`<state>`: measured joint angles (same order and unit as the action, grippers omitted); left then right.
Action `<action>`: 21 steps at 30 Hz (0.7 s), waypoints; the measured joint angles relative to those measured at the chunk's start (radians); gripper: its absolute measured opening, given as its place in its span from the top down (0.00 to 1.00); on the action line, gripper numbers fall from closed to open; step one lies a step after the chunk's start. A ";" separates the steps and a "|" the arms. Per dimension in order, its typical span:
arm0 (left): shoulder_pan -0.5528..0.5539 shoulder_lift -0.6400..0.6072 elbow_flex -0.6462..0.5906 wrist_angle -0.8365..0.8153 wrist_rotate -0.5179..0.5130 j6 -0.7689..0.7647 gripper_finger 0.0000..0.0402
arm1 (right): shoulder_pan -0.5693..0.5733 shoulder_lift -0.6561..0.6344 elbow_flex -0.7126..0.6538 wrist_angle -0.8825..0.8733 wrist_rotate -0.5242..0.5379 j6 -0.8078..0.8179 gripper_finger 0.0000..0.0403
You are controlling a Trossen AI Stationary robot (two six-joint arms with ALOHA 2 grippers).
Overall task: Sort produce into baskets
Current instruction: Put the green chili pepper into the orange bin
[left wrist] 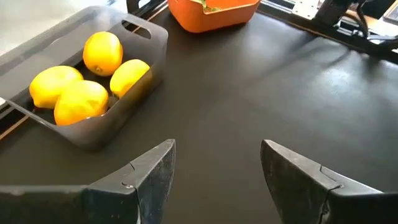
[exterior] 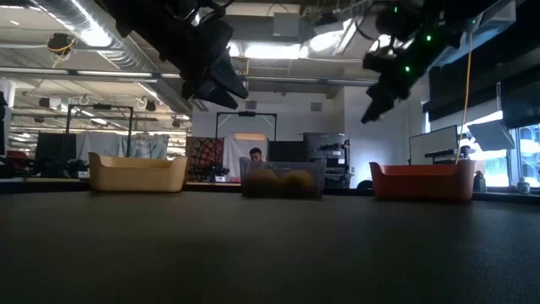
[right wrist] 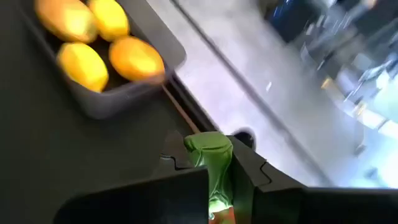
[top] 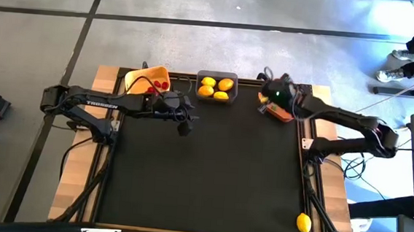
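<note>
High view: the right end effector hangs above the orange rectangular plastic basket at the black surface's far right, while the left end effector hovers just before the dark grey plastic basket of yellow lemons, one stray yellow lemon-like fruit lying well apart at the near right edge. Left wrist view: left fingers stand apart, empty. Right wrist view: right fingers are clamped across the green leafy top of a small toy carrot, judged light, smooth and slightly slippery.

Bright, even overhead light on the black table mat; backlit and dim at table height, with glaring ceiling lights; motion-blurred lemons and floor past the right wrist; sharp at the left
</note>
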<state>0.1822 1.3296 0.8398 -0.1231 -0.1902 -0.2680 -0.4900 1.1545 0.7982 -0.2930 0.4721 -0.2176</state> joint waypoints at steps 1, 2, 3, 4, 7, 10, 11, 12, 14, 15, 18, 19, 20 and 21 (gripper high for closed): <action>0.000 0.000 0.000 0.002 0.000 0.000 0.42 | -0.037 0.000 0.000 -0.015 -0.038 0.026 0.96; 0.000 0.000 0.000 0.005 0.000 0.002 0.42 | -0.073 0.000 0.000 -0.028 -0.074 0.049 0.96; 0.000 0.000 0.000 0.005 0.000 0.002 0.42 | -0.108 0.000 -0.001 -0.034 -0.104 0.066 0.96; 0.000 0.000 0.000 0.004 0.000 0.000 0.42 | -0.137 0.000 -0.004 -0.037 -0.129 0.084 0.96; 0.000 0.001 0.000 0.007 0.000 -0.020 0.42 | -0.212 0.005 -0.020 -0.036 -0.187 0.105 0.96; 0.000 0.001 0.000 0.007 0.000 -0.021 0.42 | -0.271 0.019 -0.044 -0.033 -0.196 0.118 0.96; 0.000 0.001 0.000 0.007 0.000 -0.021 0.42 | -0.288 0.028 -0.050 -0.033 -0.203 0.127 0.96; 0.000 0.001 0.000 0.007 0.000 -0.021 0.42 | -0.304 0.039 -0.056 -0.033 -0.215 0.138 0.96; 0.000 0.001 0.000 0.007 0.000 -0.021 0.42 | -0.332 0.066 -0.065 -0.033 -0.250 0.158 0.96; 0.000 0.001 0.000 0.007 0.000 -0.021 0.42 | -0.343 0.081 -0.068 -0.031 -0.262 0.164 0.96; 0.000 0.001 0.000 0.007 0.000 -0.022 0.42 | -0.365 0.131 -0.074 -0.033 -0.274 0.186 0.96; 0.000 0.001 0.000 0.007 0.000 -0.023 0.42 | -0.368 0.149 -0.074 -0.032 -0.274 0.194 0.96; 0.000 0.001 0.000 0.007 0.000 -0.023 0.42 | -0.370 0.165 -0.074 -0.032 -0.274 0.202 0.96; 0.000 0.001 0.000 0.007 0.000 -0.023 0.42 | -0.370 0.178 -0.074 -0.032 -0.281 0.211 0.96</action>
<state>0.1822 1.3304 0.8398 -0.1162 -0.1905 -0.2909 -0.8597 1.3324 0.7238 -0.3249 0.1907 -0.0067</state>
